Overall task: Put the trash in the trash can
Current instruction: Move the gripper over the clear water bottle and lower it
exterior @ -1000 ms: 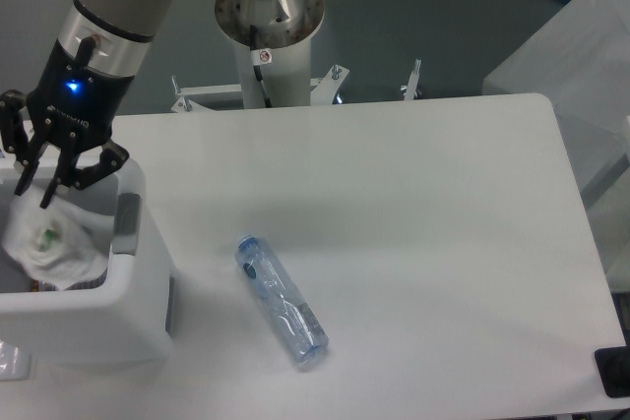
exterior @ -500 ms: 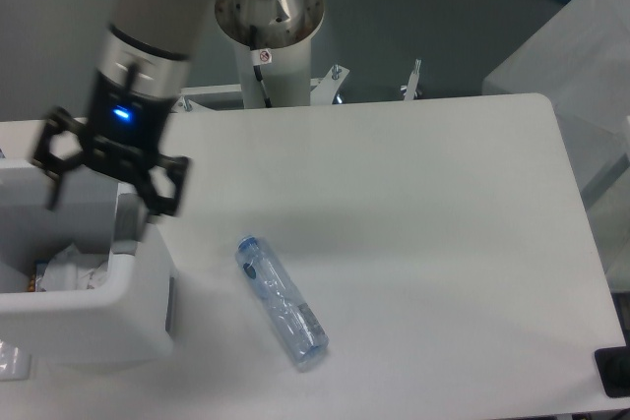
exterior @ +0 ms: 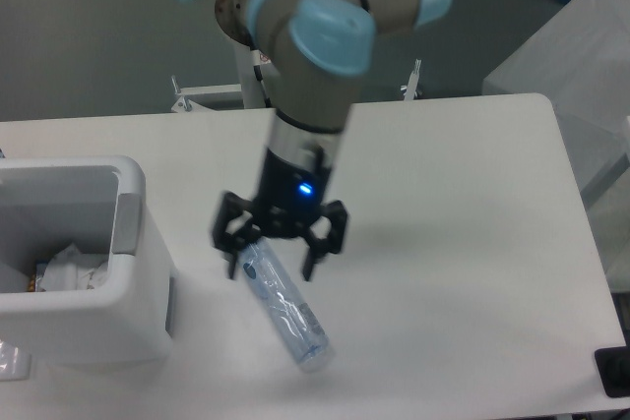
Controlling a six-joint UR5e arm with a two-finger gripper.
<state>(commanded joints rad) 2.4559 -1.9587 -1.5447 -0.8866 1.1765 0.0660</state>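
The crushed clear bluish bottle (exterior: pixel 287 314) lies on the white table, slanting from upper left to lower right. My gripper (exterior: pixel 271 268) hangs open over its upper capped end, one finger on each side, and hides part of that end. The fingers do not touch the bottle. The white trash can (exterior: pixel 94 327) stands at the left edge with crumpled white paper (exterior: pixel 71 265) inside. A small clear wrapper (exterior: pixel 12 362) lies at the bottom left corner, beside the can.
The arm's pedestal (exterior: pixel 258 56) stands behind the table's far edge. A translucent box (exterior: pixel 581 76) sits off the table's right side. A black object (exterior: pixel 612 371) is at the bottom right corner.
The gripper has swung from above the trash can rightward and down to above the bottle's capped end. It has opened wider. The bottle has not moved.
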